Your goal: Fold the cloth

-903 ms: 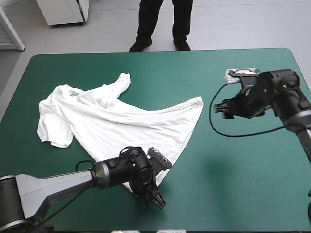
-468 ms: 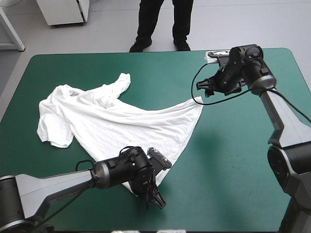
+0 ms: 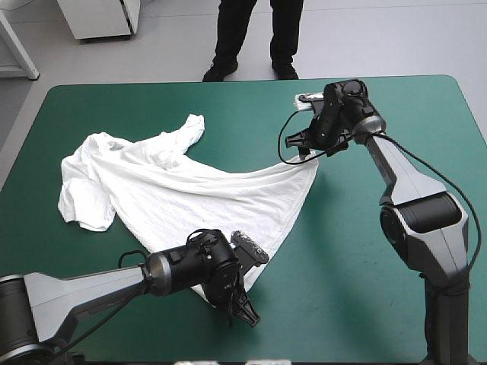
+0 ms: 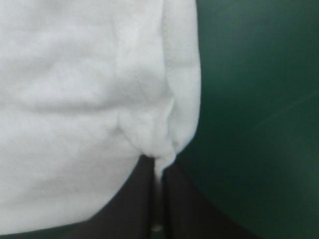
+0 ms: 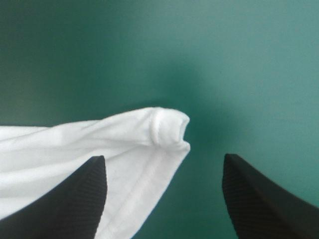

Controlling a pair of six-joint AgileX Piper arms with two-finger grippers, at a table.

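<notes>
The white T-shirt (image 3: 175,186) lies spread and wrinkled over the table's left half, one hem corner (image 3: 310,160) pointing toward the right. My left gripper (image 3: 245,313) sits at the shirt's near corner, shut on the T-shirt; in the left wrist view the fingers (image 4: 149,199) meet with a pinch of white fabric (image 4: 154,149) between them. My right gripper (image 3: 300,144) hovers over the far-right hem corner, open. In the right wrist view its fingers (image 5: 79,194) stand wide apart, and the rolled corner (image 5: 167,129) lies just ahead, between them.
Bare teal-green cover (image 3: 365,266) stretches across the right half of the table and along the near edge. The right arm's elbow (image 3: 422,220) stands over the right side.
My right arm has swung from the table's right side toward the middle and now hangs over the shirt's far-right hem corner. The left gripper and the shirt have not moved.
</notes>
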